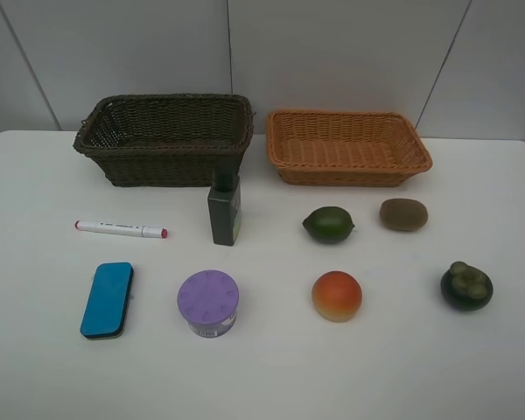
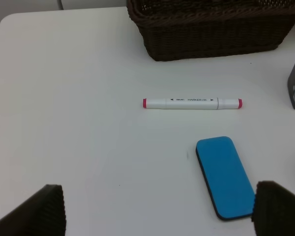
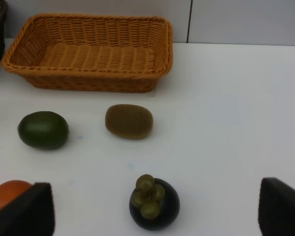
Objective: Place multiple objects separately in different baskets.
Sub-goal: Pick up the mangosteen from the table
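At the back of the white worktop (image 1: pixel 35 367), the deep dark-brown basket (image 1: pixel 164 166) stands left of the shallow light-orange basket (image 1: pixel 348 173), both woven wicker. All 8 objects lie outside them. The white red-capped marker (image 1: pixel 121 229), blue eraser (image 1: pixel 107 299), purple-lidded jar (image 1: pixel 208 299) and upright dark green bottle (image 1: pixel 224 210) are before the brown one. The green lime (image 1: pixel 328 224), brown kiwi (image 1: pixel 403 214), orange-red peach (image 1: pixel 337 296) and dark mangosteen (image 1: pixel 466 286) are before the orange one. The left gripper (image 2: pixel 160 214) and right gripper (image 3: pixel 156 210) hang wide open, holding nothing.

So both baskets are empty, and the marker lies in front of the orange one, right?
No. Both are empty, but the marker lies in front of the dark basket, not the orange basket, as the exterior high view shows.
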You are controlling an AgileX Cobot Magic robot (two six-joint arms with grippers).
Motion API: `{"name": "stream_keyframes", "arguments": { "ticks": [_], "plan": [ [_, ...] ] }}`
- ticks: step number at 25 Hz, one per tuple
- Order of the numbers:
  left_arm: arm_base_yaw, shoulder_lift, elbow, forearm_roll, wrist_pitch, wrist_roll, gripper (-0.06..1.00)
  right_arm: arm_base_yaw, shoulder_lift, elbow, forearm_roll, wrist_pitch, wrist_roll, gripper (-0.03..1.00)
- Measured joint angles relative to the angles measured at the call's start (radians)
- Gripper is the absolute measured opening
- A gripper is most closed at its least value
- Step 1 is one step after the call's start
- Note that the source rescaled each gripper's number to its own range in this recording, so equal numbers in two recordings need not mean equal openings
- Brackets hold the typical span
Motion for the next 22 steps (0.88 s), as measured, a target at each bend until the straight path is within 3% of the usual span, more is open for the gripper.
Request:
{"name": "stream_keyframes", "arguments": {
  "ticks": [22],
  "plan": [
    [0.000, 0.000, 0.000, 0.000, 0.000, 0.000, 1.00, 0.000, 0.000, 0.000, 0.000, 0.000, 0.000, 1.00]
  ]
}}
